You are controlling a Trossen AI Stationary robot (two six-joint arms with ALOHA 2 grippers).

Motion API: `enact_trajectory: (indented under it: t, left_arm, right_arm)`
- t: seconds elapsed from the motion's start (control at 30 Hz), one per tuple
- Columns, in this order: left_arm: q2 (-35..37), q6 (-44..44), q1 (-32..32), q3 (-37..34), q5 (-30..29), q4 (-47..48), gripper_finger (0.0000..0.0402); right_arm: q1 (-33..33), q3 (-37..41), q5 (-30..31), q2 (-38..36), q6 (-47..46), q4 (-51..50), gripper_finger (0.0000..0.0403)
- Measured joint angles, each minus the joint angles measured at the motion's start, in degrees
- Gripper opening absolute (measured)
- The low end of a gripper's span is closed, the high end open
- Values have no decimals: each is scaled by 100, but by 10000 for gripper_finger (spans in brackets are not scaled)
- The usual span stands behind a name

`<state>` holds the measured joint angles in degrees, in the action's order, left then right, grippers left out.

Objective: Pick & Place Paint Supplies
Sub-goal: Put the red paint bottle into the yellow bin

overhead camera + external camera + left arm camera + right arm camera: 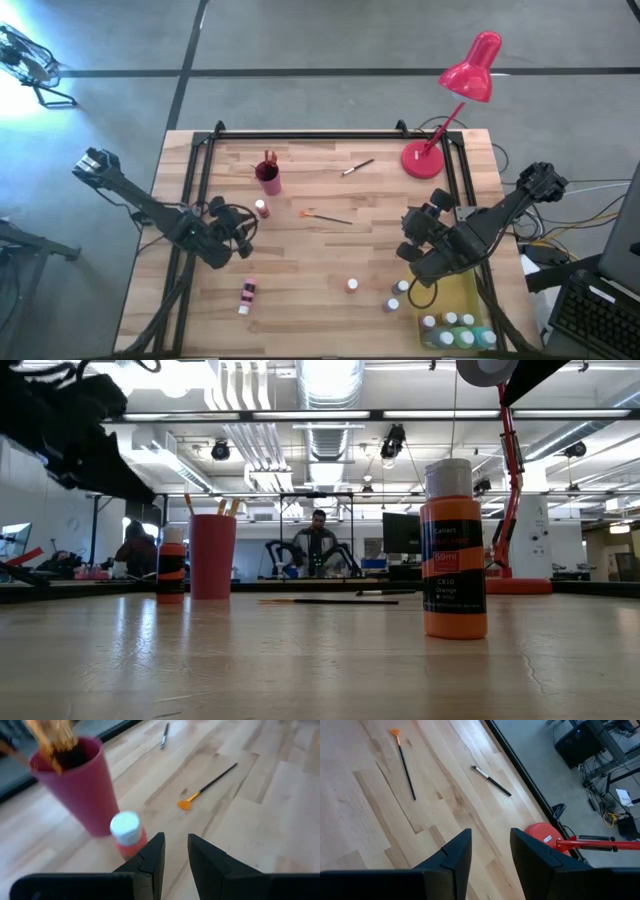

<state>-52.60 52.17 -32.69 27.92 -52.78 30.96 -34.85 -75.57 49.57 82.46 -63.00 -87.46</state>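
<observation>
Several white-capped paint bottles (458,328) sit in the yellow tray (462,292) at the table's right front corner; others stand scattered mid-table. An orange-tipped brush (325,216) lies near the red cup (268,177). The right gripper (412,237), fingers apart and empty, hovers above the table behind the tray; the left gripper (243,232), fingers slightly parted, faces an orange bottle (128,834).

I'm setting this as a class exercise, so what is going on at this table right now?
Two robot arms are sorting paint supplies. The right gripper hangs open and empty near the yellow tray, which holds several bottles. The left gripper, empty, points at a red bottle beside the red cup. Two paintbrushes lie loose.
</observation>
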Motion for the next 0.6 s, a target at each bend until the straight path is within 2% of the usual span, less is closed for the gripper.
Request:
enact_trajectory:
  t: [0.13,0.27,0.47,0.6]
  left_arm:
    - [-2,593,0,-209,-66,-11,90]
    - [-2,818,1,-317,-72,-6,94]
    - [-2,970,9,-378,-122,-4,143]
    - [-2,767,9,-380,-126,-7,174]
  right_arm:
    - [0,0,16,0,0,0,137]
    - [4,0,17,0,-2,0,139]
    - [4,0,17,1,0,1,123]
    - [4,0,17,0,-1,2,109]
